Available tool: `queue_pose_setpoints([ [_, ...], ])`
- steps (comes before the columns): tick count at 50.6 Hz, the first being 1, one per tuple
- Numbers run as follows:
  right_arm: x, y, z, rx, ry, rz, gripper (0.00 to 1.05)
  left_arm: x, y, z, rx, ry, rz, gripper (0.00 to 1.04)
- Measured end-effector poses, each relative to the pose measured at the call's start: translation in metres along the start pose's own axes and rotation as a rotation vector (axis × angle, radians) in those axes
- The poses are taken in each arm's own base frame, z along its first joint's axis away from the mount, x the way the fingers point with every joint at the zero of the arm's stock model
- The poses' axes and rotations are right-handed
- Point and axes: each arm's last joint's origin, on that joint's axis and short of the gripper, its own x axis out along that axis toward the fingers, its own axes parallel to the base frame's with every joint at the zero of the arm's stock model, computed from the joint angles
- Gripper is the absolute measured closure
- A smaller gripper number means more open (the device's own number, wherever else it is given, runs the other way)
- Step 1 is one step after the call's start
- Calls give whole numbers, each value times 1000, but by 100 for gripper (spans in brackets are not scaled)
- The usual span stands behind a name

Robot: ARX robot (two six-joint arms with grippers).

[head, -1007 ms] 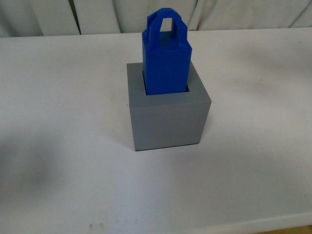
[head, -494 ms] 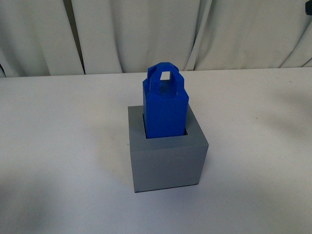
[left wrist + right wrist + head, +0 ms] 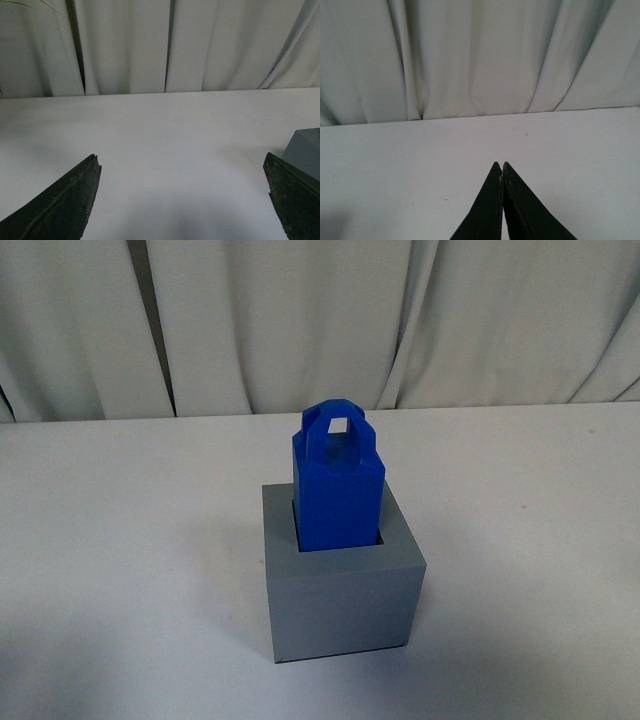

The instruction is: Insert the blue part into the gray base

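Note:
The blue part (image 3: 339,485) stands upright in the square recess of the gray base (image 3: 345,600), its loop handle on top, in the middle of the white table in the front view. Neither gripper shows in the front view. In the left wrist view my left gripper (image 3: 182,165) is open and empty over bare table, and a corner of the gray base (image 3: 305,152) shows just past one finger. In the right wrist view my right gripper (image 3: 500,165) is shut on nothing above bare table.
The white table (image 3: 120,540) runs back to a pale curtain (image 3: 320,320), which also shows in the left wrist view (image 3: 125,45) and in the right wrist view (image 3: 470,55).
The front view has tilted up: the block and base sit lower in the picture and much more curtain shows. The blue part stays seated in the base.

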Motion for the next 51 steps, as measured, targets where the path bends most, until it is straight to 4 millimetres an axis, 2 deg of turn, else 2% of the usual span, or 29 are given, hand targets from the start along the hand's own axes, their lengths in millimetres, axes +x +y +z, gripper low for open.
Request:
queue_pose_setpoints([
  [24, -52, 1, -30, 5, -3, 1, 102, 0, 0, 0, 0, 0, 0, 6],
  [38, -70, 1, -37, 5, -6, 1, 102, 0, 0, 0, 0, 0, 0, 6],
  [43, -75, 1, -46, 6, -11, 1, 102, 0, 0, 0, 0, 0, 0, 6],
  [51, -81, 1, -44, 6, -16, 1, 102, 0, 0, 0, 0, 0, 0, 6],
])
